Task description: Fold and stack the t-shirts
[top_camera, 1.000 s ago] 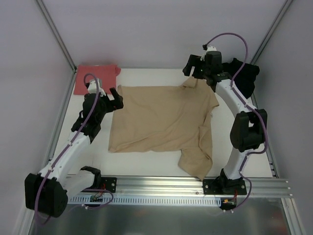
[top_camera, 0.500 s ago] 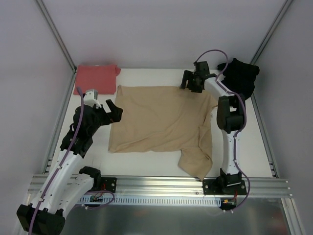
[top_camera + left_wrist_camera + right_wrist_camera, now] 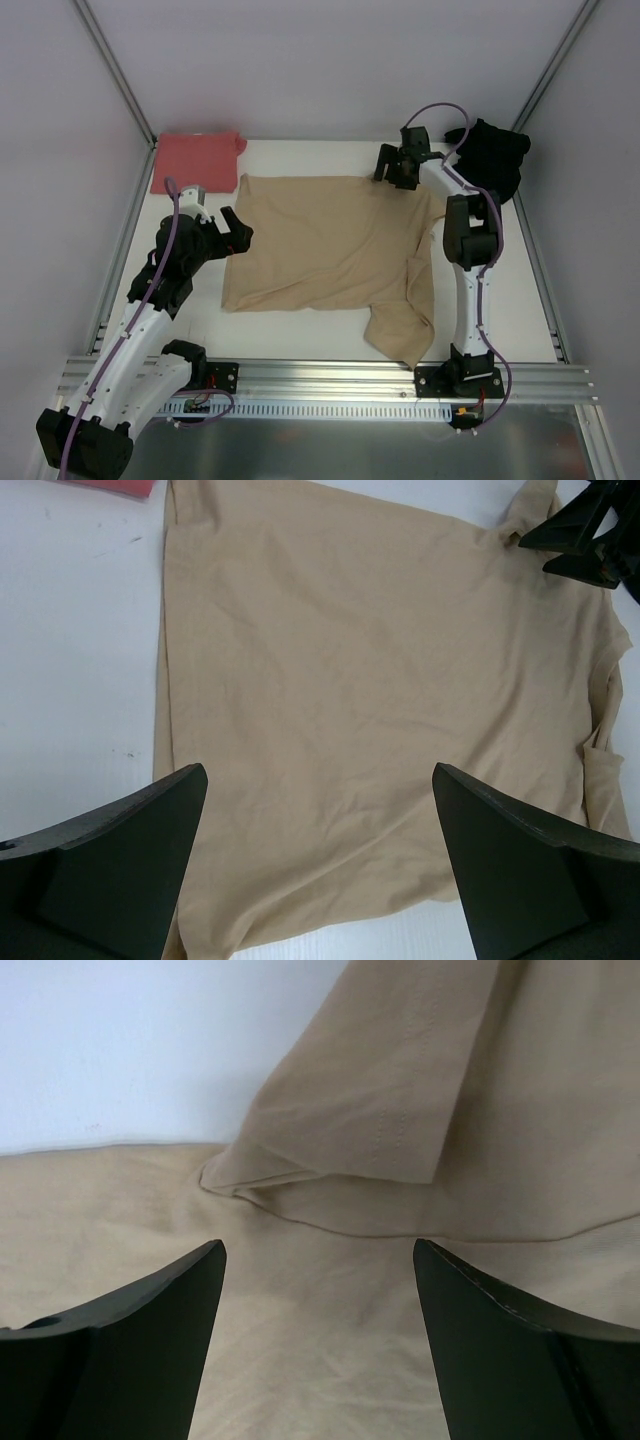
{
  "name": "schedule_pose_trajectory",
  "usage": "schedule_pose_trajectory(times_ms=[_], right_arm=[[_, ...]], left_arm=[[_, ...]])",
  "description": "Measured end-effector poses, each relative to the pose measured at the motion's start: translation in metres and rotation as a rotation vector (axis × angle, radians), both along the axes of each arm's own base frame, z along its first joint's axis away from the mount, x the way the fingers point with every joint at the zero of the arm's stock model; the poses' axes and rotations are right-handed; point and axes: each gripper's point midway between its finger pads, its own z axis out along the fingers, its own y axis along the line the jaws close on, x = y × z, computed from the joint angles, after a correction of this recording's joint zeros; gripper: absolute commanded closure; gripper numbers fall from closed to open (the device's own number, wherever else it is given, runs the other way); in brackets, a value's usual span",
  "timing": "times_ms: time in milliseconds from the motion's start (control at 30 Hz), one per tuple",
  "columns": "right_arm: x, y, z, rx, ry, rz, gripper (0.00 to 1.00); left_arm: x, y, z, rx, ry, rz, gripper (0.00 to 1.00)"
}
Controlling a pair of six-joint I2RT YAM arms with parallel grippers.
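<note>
I dropped R end effector (image 3: 397, 172) over far-right sleeve of tan shirt (image 3: 320, 245), spread; L end effector (image 3: 236, 228) spread at left edge. Sleeve straightening next, prob.

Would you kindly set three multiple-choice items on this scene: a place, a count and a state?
1. Where does the salmon-red t-shirt lie? A far left corner; B far right corner; C near edge.
2. How many t-shirts show? A two; B three; C four.
3. How is the left hand? A shut on cloth; B open; C shut, empty.
Key: 1 A, it lies far left in the top view; 2 B, salmon-red, tan t-shirt, black t-shirt; 3 B, its fingers stand wide apart.
</note>
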Motion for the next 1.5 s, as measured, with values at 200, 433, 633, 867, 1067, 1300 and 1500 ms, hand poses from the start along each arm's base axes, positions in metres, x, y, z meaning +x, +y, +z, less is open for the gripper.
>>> schedule_pose_trajectory(times_ms=[200, 433, 633, 867, 1067, 1300, 1500], right_arm=[[0.014, -0.018, 0.003, -0.02, -0.034, -0.049, 0.24], [0.027, -0.027, 0.003, -0.027, -0.06, -0.083, 0.43], [0.038, -0.024, -0.003, -0.013, -0.067, -0.095, 0.72], [0.04, -0.024, -0.01, 0.004, -0.055, -0.111, 1.0], [0.048, -0.017, -0.002, 0.044, -0.092, -0.095, 1.0], [0.065, -0.001, 0.022, 0.131, -0.18, -0.06, 0.98], [0.102, 0.016, 0.069, 0.224, -0.344, -0.037, 0.93]], left_arm=[[0.0, -0.001, 0.0, -0.002, 0.001, -0.006, 0.01], [-0.001, -0.001, -0.001, -0.001, 0.003, -0.007, 0.01], [-0.001, -0.001, -0.002, 0.0, 0.004, -0.007, 0.01], [0.0, -0.002, -0.003, 0.0, 0.008, -0.011, 0.01], [-0.001, -0.002, -0.004, -0.001, 0.01, -0.014, 0.01], [-0.001, -0.003, -0.005, -0.004, 0.009, -0.019, 0.01], [0.0, -0.004, -0.006, -0.005, 0.008, -0.021, 0.01]])
